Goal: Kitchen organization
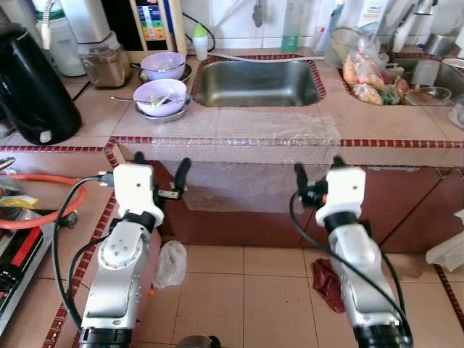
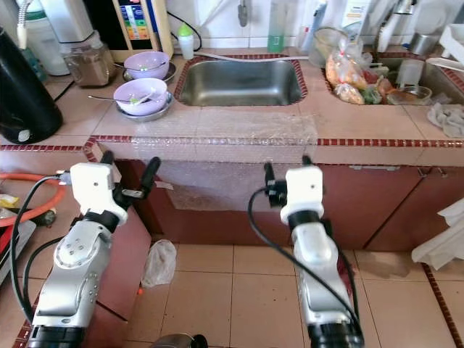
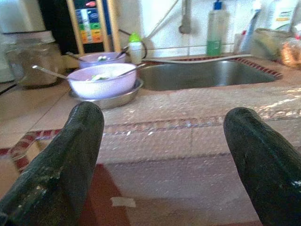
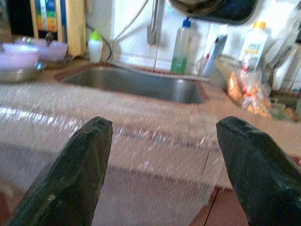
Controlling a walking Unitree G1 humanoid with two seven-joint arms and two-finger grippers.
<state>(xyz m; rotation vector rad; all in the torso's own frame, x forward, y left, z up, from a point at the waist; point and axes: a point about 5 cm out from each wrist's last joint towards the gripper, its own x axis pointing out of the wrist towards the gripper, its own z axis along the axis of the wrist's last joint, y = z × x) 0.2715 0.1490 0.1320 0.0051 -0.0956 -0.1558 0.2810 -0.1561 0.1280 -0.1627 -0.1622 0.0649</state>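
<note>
Left gripper (image 1: 161, 168), lower left of the head view: two black fingers spread apart, nothing between them, held just below the counter edge. Right gripper (image 1: 317, 168), lower centre-right: fingers likewise spread and empty, at the same height in front of the counter face.

Directly ahead of both: a tiled counter (image 1: 377, 123) with red trim, its front edge covered by one sheet of clear bubble wrap (image 1: 246, 138) hanging down the face.

One steel sink (image 1: 255, 81) sits at upper centre, basin bare. Left of it stand two lilac bowls: the nearer lilac bowl (image 1: 161, 97) rests on a steel plate with a spoon across it; the farther lilac bowl (image 1: 163, 65) sits just behind. One small green-capped bottle (image 1: 200, 41) stands at the sink's back left corner. One black kettle (image 1: 32, 90) occupies the upper left. One bag of vegetables (image 1: 362, 76) lies right of the sink.

On the floor: one crumpled clear bag (image 1: 170, 264) and one red cloth (image 1: 328, 284).
</note>
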